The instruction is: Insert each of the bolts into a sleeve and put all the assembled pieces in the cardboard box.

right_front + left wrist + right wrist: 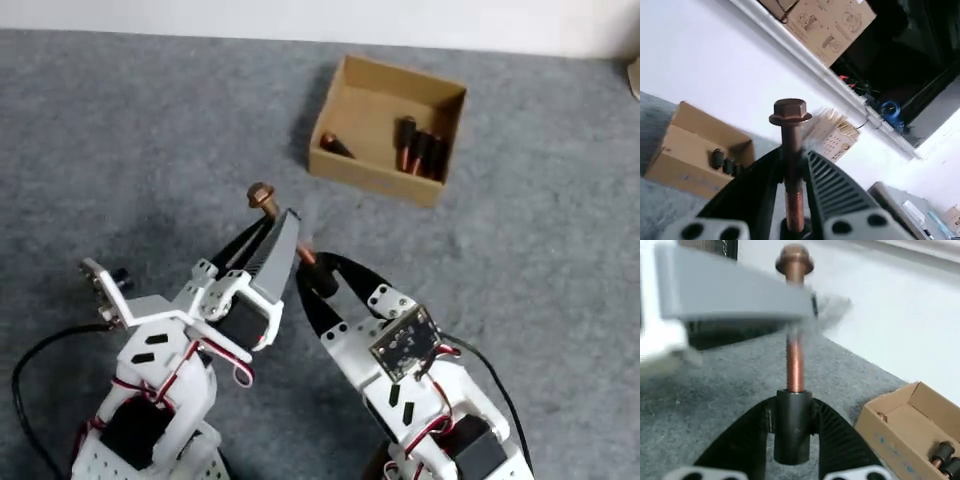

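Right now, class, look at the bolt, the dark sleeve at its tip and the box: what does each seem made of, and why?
Bolt: metal with a copper-coloured, slightly glossy finish, perhaps plating; it shows a sheen and a crisp hex head. Sleeve: dark and matte; plastic, rubber or blackened metal, cannot tell. Box: plain brown cardboard, dull, with folded walls.

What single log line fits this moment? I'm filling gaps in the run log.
left gripper: shut on bolt | right gripper: shut on sleeve | bolt end in sleeve top | cardboard box: assembled pieces inside
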Robot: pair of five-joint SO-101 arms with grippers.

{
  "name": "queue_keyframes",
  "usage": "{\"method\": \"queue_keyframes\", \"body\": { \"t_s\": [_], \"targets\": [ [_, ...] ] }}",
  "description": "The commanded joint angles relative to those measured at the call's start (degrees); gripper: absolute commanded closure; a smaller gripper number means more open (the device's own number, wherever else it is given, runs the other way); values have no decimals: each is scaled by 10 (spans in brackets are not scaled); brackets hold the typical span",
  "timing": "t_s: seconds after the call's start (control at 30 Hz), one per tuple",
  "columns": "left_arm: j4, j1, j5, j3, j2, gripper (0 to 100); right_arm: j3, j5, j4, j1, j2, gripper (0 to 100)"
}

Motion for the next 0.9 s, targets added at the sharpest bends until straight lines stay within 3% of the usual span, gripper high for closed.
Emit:
{"method": "queue_keyframes", "body": {
  "t_s": [0.0,0.5,0.63,0.77,0.87],
  "targets": [
    [-12,7,-2,3,5,994,-27,8,-3,-4,-3,995],
    [13,8,-2,4,3,994,-27,35,-3,1,-3,995],
    [40,58,-5,6,5,993,-27,34,-3,20,-3,995],
    [62,131,-70,6,5,993,-27,33,-3,19,-3,995],
    [62,138,-73,7,5,993,-26,33,-3,19,-3,995]
  ]
}}
